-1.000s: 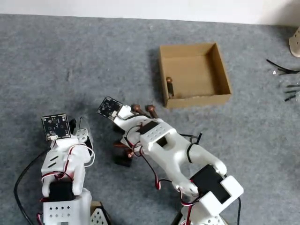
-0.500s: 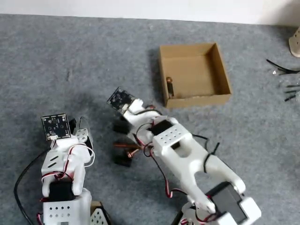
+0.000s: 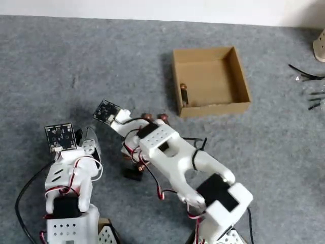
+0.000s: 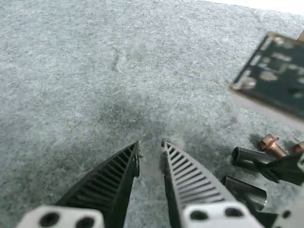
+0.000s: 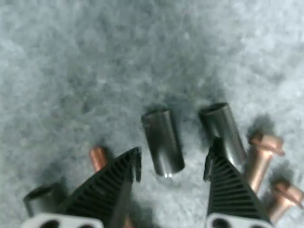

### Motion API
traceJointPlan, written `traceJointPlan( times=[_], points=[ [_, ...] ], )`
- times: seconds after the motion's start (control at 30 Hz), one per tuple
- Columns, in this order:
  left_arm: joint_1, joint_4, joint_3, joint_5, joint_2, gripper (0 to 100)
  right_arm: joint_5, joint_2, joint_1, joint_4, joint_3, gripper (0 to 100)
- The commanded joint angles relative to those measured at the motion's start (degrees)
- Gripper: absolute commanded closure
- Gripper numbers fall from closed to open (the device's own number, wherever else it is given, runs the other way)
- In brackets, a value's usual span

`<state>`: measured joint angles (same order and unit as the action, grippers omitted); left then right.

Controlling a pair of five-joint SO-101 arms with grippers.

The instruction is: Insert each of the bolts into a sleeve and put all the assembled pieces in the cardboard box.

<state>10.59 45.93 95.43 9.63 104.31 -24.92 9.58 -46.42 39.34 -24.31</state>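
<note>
My right gripper [image 5: 174, 156] is open and hangs low over the carpet. A dark sleeve [image 5: 162, 141] lies between its fingertips, untouched. A second sleeve [image 5: 222, 127] lies by one fingertip, with two copper bolts [image 5: 263, 153] beyond it. On the other side lie another copper bolt [image 5: 98, 157] and a third sleeve [image 5: 40, 197]. In the high view two bolts [image 3: 155, 117] and a sleeve [image 3: 133, 174] show around the right arm's wrist [image 3: 157, 140]. My left gripper [image 4: 150, 148] hangs well above bare carpet, its fingers a narrow gap apart, holding nothing. The cardboard box [image 3: 242, 76] holds one assembled piece [image 3: 184, 94].
The right arm's camera board [image 3: 107, 112] sticks out close to my left gripper [image 3: 90, 139]. Loose black cables [image 3: 307, 76] lie at the far right edge. Open grey carpet stretches across the left and back of the table.
The right arm swung its wrist toward the box, then back left and down over the sleeves. The left arm has kept still.
</note>
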Motion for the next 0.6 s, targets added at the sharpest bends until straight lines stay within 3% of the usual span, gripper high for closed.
traceJointPlan(
  times=[0.0,0.37,0.57],
  points=[
    [0.5,-1.4,-0.7,-0.4,0.5,91,0.4,2.8,-0.6,0.3,3.9,80.0],
    [0.5,-1.4,-0.7,-0.4,0.5,91,0.4,9.9,-0.5,0.5,9.3,80.7],
    [0.5,-1.4,-0.7,-0.4,0.5,91,0.4,10.0,-0.5,0.6,9.2,98.5]
  ],
)
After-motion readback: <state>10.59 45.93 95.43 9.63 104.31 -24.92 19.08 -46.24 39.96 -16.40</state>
